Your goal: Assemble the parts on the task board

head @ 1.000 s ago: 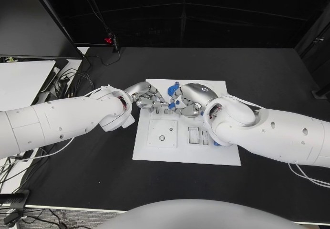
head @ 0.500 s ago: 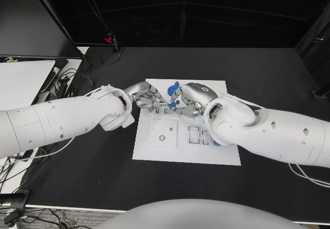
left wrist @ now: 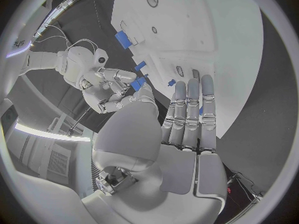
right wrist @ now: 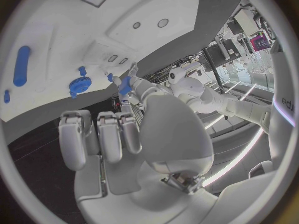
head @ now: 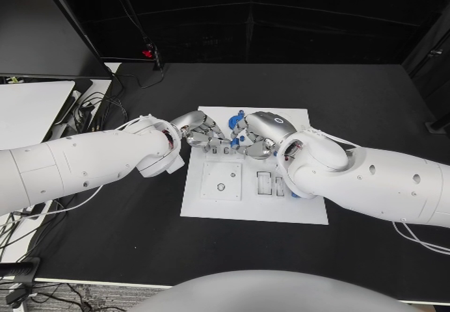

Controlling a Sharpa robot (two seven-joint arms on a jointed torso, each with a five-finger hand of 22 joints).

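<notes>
The white task board point(head: 281, 209) lies mid-table. Both hands meet over its far end: my left hand point(head: 199, 132) from the left, my right hand point(head: 259, 134) from the right. In the left wrist view the right hand point(left wrist: 104, 83) pinches a small blue part point(left wrist: 138, 83) in its fingertips. The left hand point(left wrist: 187, 119) keeps its fingers straight, its thumb tip against that part. The right wrist view has the same blue part point(right wrist: 124, 85) at the right thumb's tip. A blue gear point(right wrist: 77, 83) and a long blue piece point(right wrist: 22, 64) lie on the board.
More blue parts point(head: 235, 121) lie at the board's far edge, and one point(head: 295, 195) lies beside the right forearm. The board has a square plate with a hole point(head: 222, 181) and two slots point(head: 265, 185). Cables point(head: 93, 104) and a white surface point(head: 28, 110) sit at the table's left.
</notes>
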